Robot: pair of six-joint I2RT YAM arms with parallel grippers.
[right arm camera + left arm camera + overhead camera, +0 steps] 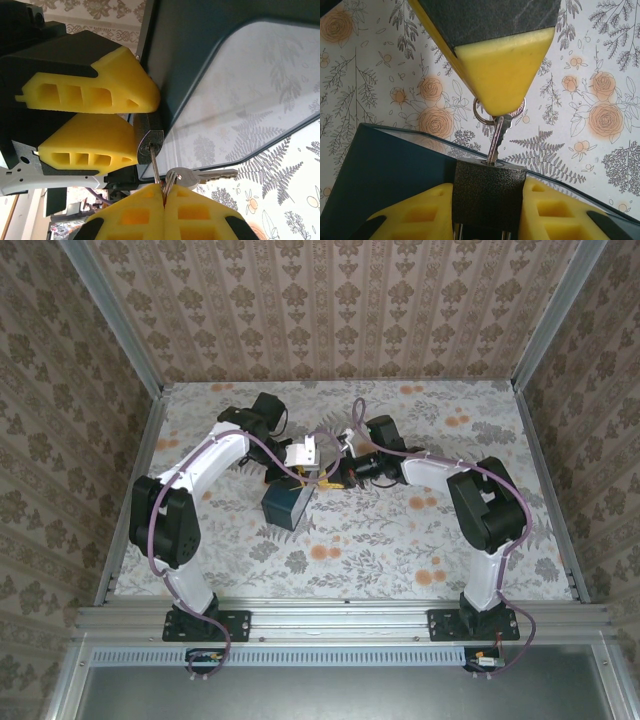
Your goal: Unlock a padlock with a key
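**Key in the padlock, both gripped**

The right fingers pinch shut on the head of the key, whose blade sits in the keyhole of the padlock. The left fingers, narrowly parted, clamp the padlock body. A second key hangs from the ring. The dark blue box crowds just beside, on the floral worktop.

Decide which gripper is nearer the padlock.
Left. The left gripper clamps the padlock from both sides, touching it. The right gripper pinches the key that stands in the keyhole, so the key's bare shaft separates it from the padlock.
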